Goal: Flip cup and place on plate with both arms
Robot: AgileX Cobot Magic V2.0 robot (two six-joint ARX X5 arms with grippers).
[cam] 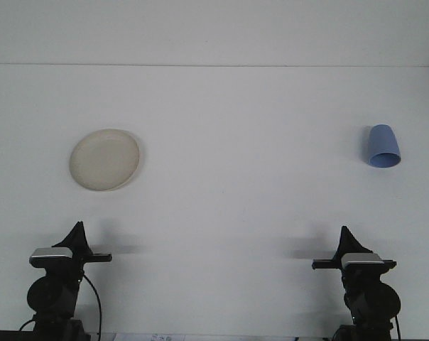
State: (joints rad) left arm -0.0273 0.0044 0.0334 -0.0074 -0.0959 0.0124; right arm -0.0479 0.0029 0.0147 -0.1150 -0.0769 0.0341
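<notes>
While both arms are sitting low at the near edge of the white table (221, 213), neither one is holding anything. The left gripper (78, 229) is rising to a dark point at the near left, above a silver-grey wrist block and a black jointed base with a cable trailing beside it. The fingers are appearing as 1 merged dark wedge from this view, so whether they are parted or pressed together cannot be told. The right gripper (344, 233) is mirroring it at the near right, again showing only a single dark tip over its grey block and black base, and its opening cannot be told either. Each gripper is casting a soft shadow onto the table surface beside it.

Farther out, the 2 task objects are lying well apart from the arms and from each other. The plate (104, 160), round and cream-coloured, is resting flat on the table at the left, farther away than the left gripper and roughly in line with it. The cup (382, 146), light blue, is sitting at the far right, beyond the right gripper; it is appearing to lie on its side, with its narrower closed end pointing away and its wider rim toward the near side. Cup and plate are occupying opposite sides of the table.
</notes>
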